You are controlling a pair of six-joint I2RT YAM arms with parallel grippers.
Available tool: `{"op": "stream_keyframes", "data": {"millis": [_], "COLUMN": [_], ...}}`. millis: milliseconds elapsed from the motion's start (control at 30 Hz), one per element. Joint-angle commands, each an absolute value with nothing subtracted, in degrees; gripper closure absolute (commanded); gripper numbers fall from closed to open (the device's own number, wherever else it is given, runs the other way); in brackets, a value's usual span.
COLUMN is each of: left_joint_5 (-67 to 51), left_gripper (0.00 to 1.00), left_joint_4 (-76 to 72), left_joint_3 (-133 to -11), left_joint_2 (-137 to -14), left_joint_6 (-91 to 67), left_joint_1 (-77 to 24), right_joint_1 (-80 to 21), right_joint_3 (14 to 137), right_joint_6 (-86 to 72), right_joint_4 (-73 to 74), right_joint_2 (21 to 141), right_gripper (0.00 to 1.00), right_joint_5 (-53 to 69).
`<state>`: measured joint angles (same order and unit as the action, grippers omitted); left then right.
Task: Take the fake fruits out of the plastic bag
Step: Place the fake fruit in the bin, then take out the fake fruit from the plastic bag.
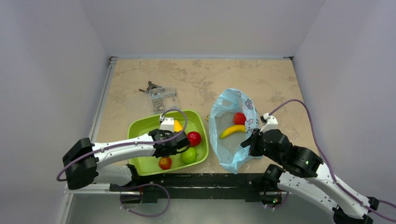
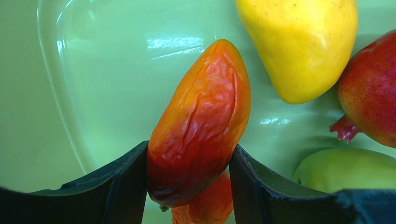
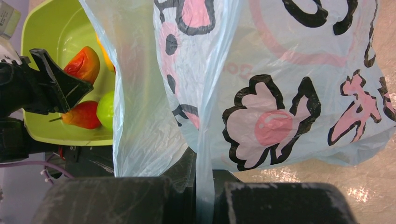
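The light blue plastic bag (image 1: 229,151) lies open on the table right of the tray, with a yellow banana (image 1: 232,131) and a red round fruit (image 1: 239,118) inside. My right gripper (image 1: 253,142) is shut on the bag's near edge; a fold of the plastic bag (image 3: 261,70) runs down between its jaws (image 3: 204,161). My left gripper (image 2: 189,150) hangs low over the green tray (image 2: 116,93), shut on the red-orange mango (image 2: 201,126), both fingers pressing its sides. In the tray lie a red round fruit (image 1: 194,138), a green apple (image 1: 189,155) and a small red-yellow pear (image 1: 165,163).
A plain yellow oval fruit (image 2: 303,46) lies in the tray beyond the mango. A clear plastic item with a dark object (image 1: 159,95) sits on the table behind the tray. White walls close in the table on both sides and at the back.
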<state>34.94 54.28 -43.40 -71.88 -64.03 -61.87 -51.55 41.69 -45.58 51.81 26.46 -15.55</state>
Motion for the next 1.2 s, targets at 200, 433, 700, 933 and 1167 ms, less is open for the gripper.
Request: {"op": "stream_keyframes", "data": {"millis": [200,433,700,933,1167], "left_joint_5": [35.18,36.67,30.61,12.09,0.69], "left_gripper": [0.22,0.00,0.01,0.03,0.09], "left_joint_4": [54.44,58.76,48.59,26.39,13.07], "left_joint_3": [-45.64,-48.11,-50.43,-52.99,-62.47], "left_joint_2": [-71.20,-70.19,-60.05,-59.76,-73.64], "left_joint_6": [-65.06,-67.37,-58.58,-49.80,-46.03], "left_joint_1": [-61.69,-61.69,-61.61,-61.50,-62.29], "right_joint_1": [-51.77,-51.77,-51.77,-51.77,-51.78], "right_joint_3": [41.75,41.57,41.75,41.79,39.71], "right_joint_6": [-45.08,-45.25,-45.14,-51.77,-58.05], "right_joint_4": [50.32,50.04,50.28,52.76,55.74], "right_joint_2": [26.96,25.96,27.10,26.62,33.98], "right_gripper": [1.00,1.00,1.00,1.00,1.00], "right_joint_5": [-16.46,-16.66,-16.51,-16.39,-15.25]}}
